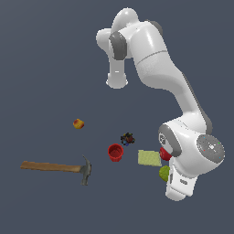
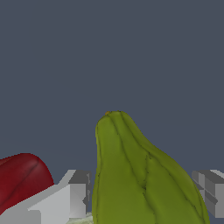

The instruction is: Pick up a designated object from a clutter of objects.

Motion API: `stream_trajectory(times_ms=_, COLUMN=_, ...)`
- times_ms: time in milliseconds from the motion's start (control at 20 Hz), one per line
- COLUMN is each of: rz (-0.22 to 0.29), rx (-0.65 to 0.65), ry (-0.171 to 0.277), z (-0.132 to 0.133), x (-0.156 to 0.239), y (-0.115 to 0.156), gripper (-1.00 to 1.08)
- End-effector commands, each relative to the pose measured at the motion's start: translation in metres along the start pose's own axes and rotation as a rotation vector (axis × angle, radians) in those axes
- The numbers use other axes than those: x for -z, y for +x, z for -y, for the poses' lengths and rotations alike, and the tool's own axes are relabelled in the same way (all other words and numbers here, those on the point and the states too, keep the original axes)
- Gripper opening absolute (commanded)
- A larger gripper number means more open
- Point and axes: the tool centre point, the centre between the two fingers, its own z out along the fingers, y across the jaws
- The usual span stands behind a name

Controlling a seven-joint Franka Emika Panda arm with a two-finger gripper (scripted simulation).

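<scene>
- A simulated Panda arm reaches low over a plain grey floor, its wrist housing covering most of the green lumpy fruit, which peeks out at the housing's edge toward the exterior view's left.
- In the wrist view the green lumpy fruit fills the space between the two pale fingers, narrow end pointing away from the camera; the claw is spread, one finger on each side of the fruit, and contact on either side cannot be confirmed.
- The red round object sits just beside one finger; in the exterior view the red round object lies above the fruit and to the right of the pale green flat square, all three close together.
- Well apart toward the exterior view's left: the red cup, the tiny dark object, the tiny yellow-red fruit and the hammer.
- Likely stage: the claw is placed around the fruit, closing not yet done.
- Risk: the fruit is tapered and ridged, so closing fingers could squeeze it out along its length rather than hold it.
- Risk: the finger nearest the red round object could nudge or trap it, dragging the wrong item or spoiling the grip.
- Risk: lifting before the grip is firm would probably drop the fruit back among its neighbours.
</scene>
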Motion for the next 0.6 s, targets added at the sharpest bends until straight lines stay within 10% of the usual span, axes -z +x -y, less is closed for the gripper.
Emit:
stream_trajectory(times_ms=0, rz=0.000, rx=0.000, ry=0.000, z=0.000, x=0.000, y=0.000, gripper=-1.00)
stream_trajectory(times_ms=550, rz=0.000, rx=0.000, ry=0.000, z=0.003, x=0.007, y=-0.011, gripper=-1.00)
